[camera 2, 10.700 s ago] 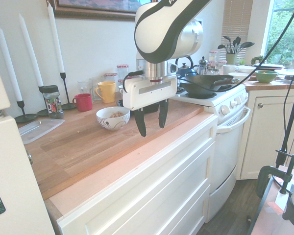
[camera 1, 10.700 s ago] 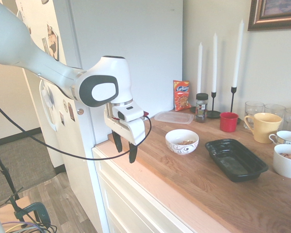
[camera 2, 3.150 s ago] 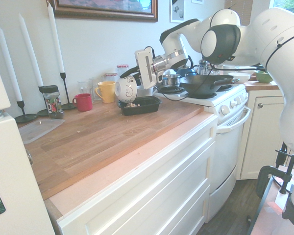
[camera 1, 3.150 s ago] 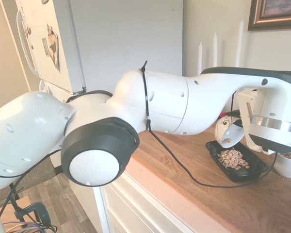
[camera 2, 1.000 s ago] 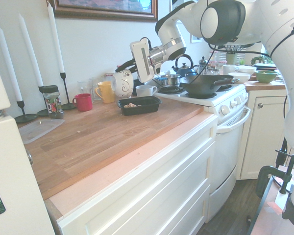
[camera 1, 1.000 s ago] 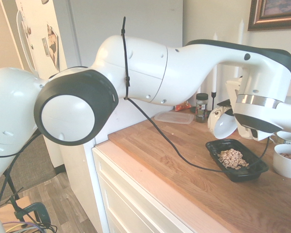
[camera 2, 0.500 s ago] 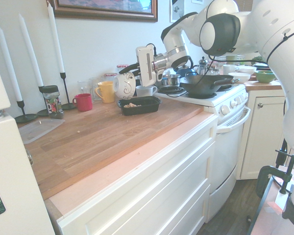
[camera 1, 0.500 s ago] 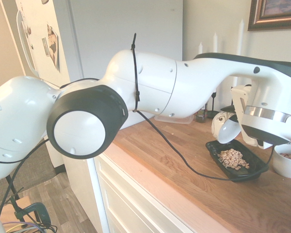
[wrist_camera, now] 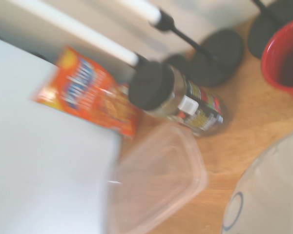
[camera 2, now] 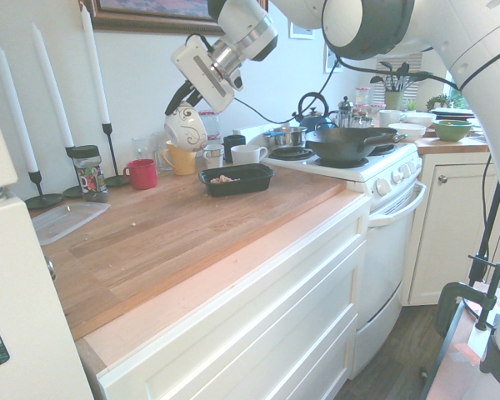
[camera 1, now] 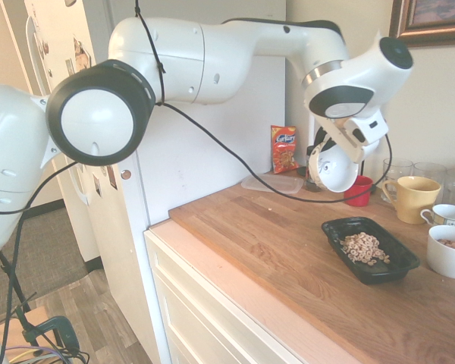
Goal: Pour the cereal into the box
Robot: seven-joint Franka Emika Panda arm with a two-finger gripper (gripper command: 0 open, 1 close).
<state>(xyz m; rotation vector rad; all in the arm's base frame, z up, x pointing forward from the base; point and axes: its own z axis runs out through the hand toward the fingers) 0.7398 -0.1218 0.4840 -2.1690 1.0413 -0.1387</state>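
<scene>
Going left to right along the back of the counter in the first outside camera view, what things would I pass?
Orange snack bag → white bowl held up by the robot → red cup → yellow mug.

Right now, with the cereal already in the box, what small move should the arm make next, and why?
Probably lower the bowl to bare counter and let go. The cereal lies in the box, while the gripper holds the tilted bowl in the air.
</scene>
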